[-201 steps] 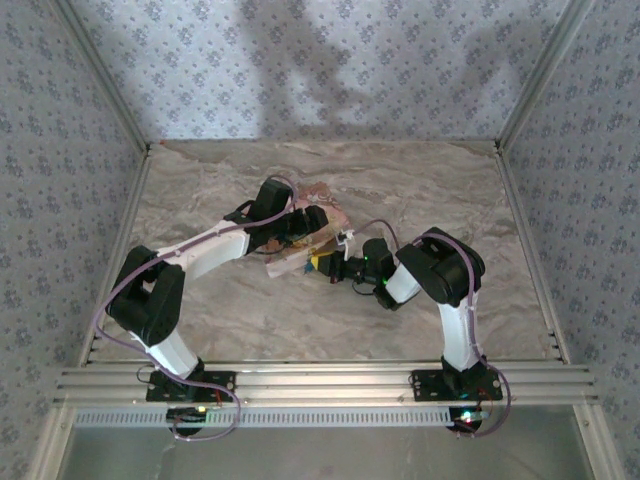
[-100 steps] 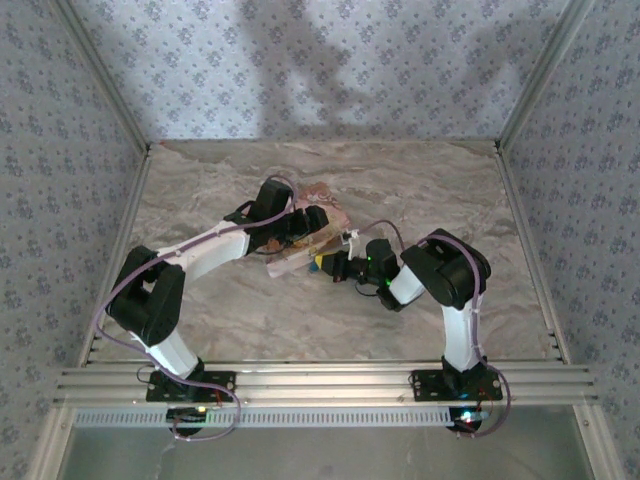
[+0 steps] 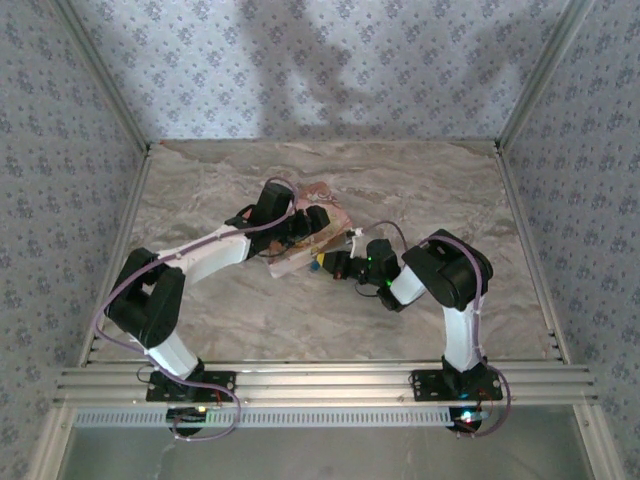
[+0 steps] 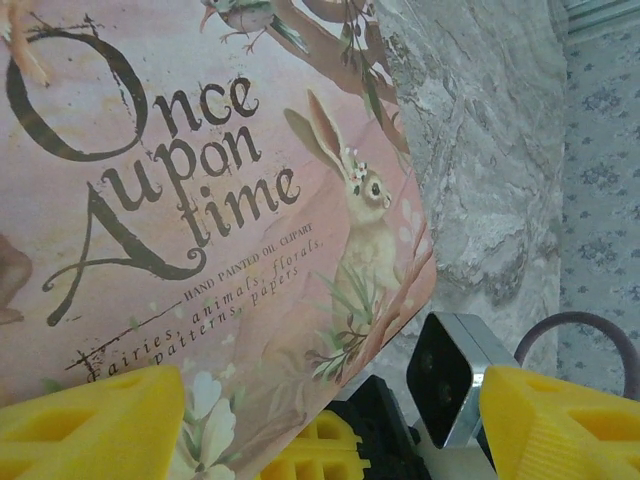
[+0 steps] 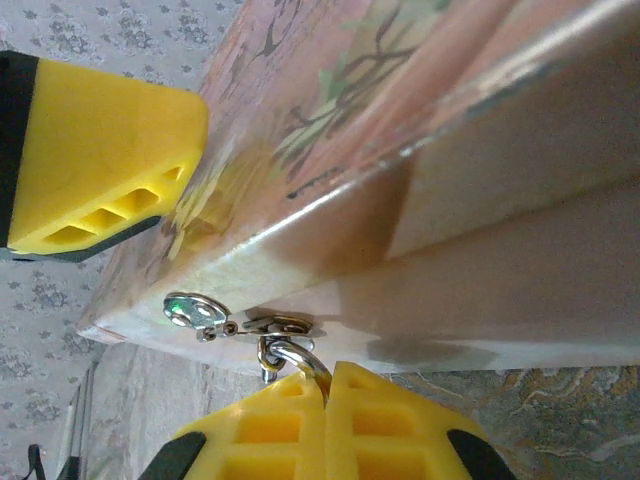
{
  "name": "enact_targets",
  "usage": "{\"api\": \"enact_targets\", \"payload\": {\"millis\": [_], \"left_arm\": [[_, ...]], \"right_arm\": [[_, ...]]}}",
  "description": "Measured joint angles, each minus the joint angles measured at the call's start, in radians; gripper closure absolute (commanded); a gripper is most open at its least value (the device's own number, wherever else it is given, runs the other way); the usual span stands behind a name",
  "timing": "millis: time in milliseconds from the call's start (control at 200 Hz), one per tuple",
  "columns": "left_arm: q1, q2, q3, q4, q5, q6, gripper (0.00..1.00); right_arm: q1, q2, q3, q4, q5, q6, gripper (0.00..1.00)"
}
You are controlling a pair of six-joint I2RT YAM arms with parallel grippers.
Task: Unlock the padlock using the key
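Observation:
The flat pink box (image 4: 200, 200) reads "Once Upon a time" and lies mid-table (image 3: 288, 264). Its pale front wall (image 5: 480, 250) carries a silvery hasp (image 5: 272, 323). The padlock's metal shackle (image 5: 297, 356) hooks through that hasp, and my right gripper (image 5: 328, 372) is shut on it, hiding the body behind the yellow fingers. From above, a blue speck of the padlock (image 3: 314, 265) sits at the right gripper (image 3: 328, 264). My left gripper (image 4: 332, 385) stands open over the box's near corner, one finger (image 5: 100, 150) on the lid. The key is hidden.
Patterned walls and aluminium posts (image 3: 110, 90) enclose the marble table (image 3: 250, 320). The right wrist's camera housing (image 4: 450, 390) sits close to my left gripper's right finger (image 4: 560, 420). Both arms crowd around the box; a rail (image 3: 320, 380) runs along the near edge.
The right gripper has edged right, its elbow swinging slightly right. The left arm and box have shifted slightly.

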Motion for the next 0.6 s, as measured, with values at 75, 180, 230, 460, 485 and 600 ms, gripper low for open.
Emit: {"api": "enact_targets", "payload": {"millis": [75, 180, 230, 460, 485, 600], "left_arm": [[-0.002, -0.001, -0.003, 0.008, -0.005, -0.014, 0.21], [-0.002, -0.002, -0.005, 0.011, -0.008, -0.036, 0.21], [-0.002, -0.003, -0.006, 0.014, -0.008, -0.048, 0.21], [-0.016, -0.014, -0.017, 0.016, -0.011, -0.082, 0.21], [-0.016, -0.014, -0.017, 0.014, -0.011, -0.083, 0.21], [-0.018, -0.015, -0.017, 0.013, -0.011, -0.085, 0.21]], "right_arm": [[0.001, -0.006, -0.002, -0.007, 0.011, 0.018, 1.00], [0.001, -0.014, -0.004, -0.016, 0.028, 0.044, 1.00], [0.001, -0.014, -0.004, -0.016, 0.037, 0.060, 1.00], [0.001, -0.016, -0.004, -0.014, 0.076, 0.123, 1.00], [0.001, -0.016, -0.004, -0.014, 0.079, 0.130, 1.00], [-0.002, -0.016, -0.004, -0.014, 0.081, 0.144, 1.00]]}}
